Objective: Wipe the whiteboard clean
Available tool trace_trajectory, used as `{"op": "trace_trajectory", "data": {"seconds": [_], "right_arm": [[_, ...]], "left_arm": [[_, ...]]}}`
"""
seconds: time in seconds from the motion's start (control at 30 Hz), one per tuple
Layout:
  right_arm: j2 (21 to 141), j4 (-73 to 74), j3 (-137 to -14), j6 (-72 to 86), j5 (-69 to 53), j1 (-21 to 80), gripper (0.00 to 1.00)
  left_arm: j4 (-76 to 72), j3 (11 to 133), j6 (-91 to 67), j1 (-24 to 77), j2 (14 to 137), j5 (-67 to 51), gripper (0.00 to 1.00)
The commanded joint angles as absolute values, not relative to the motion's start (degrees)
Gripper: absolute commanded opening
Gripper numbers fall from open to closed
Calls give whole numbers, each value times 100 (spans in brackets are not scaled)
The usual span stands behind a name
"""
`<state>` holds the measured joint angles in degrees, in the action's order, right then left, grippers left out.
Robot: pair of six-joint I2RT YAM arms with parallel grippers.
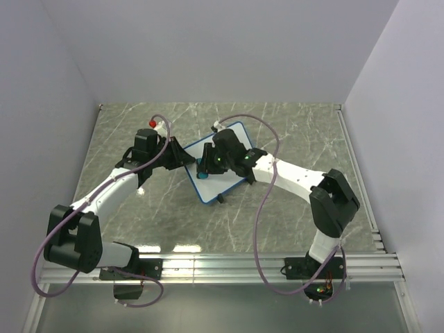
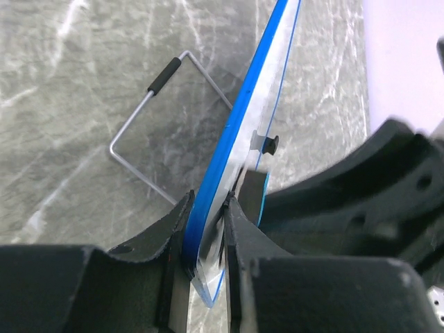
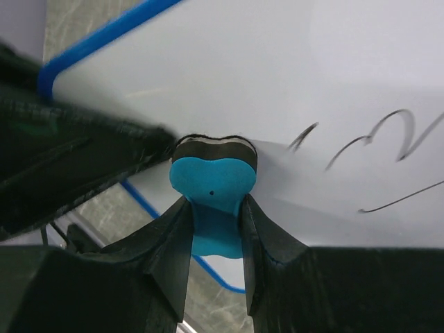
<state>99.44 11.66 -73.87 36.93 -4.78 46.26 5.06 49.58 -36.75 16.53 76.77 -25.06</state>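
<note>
Left claw pinches blue-framed white whiteboard edge. The right claw pinches blue foam eraser block, felt against board. Advice: sweep across dark scribble beside that claw, pressure even.

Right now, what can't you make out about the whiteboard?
Top view: writing on the whiteboard, too small, partly under the right gripper.
Right wrist view: the scribble is cut off at the right edge.
Left wrist view: board seen edge-on in the left gripper; face hidden.

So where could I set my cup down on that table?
Bare table lies right of the whiteboard toward the side wall, and in front of it between the two arms. The middle is crowded: left gripper and right gripper meet on the board.
</note>
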Motion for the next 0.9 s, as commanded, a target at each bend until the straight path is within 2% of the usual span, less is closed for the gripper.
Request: {"op": "trace_trajectory", "data": {"seconds": [0.0, 0.43, 0.87], "right_arm": [[10423, 835, -7708, 3577, 176, 4000, 0], [10960, 879, -7919, 3480, 141, 3524, 0], [9651, 237, -6170, 4210, 18, 4421, 0]], "left_arm": [[1248, 4913, -3428, 1811, 7357, -2540, 0], [1398, 4931, -3261, 1819, 7409, -2566, 0], [1151, 4974, -3278, 1819, 7629, -2610, 0]]}}
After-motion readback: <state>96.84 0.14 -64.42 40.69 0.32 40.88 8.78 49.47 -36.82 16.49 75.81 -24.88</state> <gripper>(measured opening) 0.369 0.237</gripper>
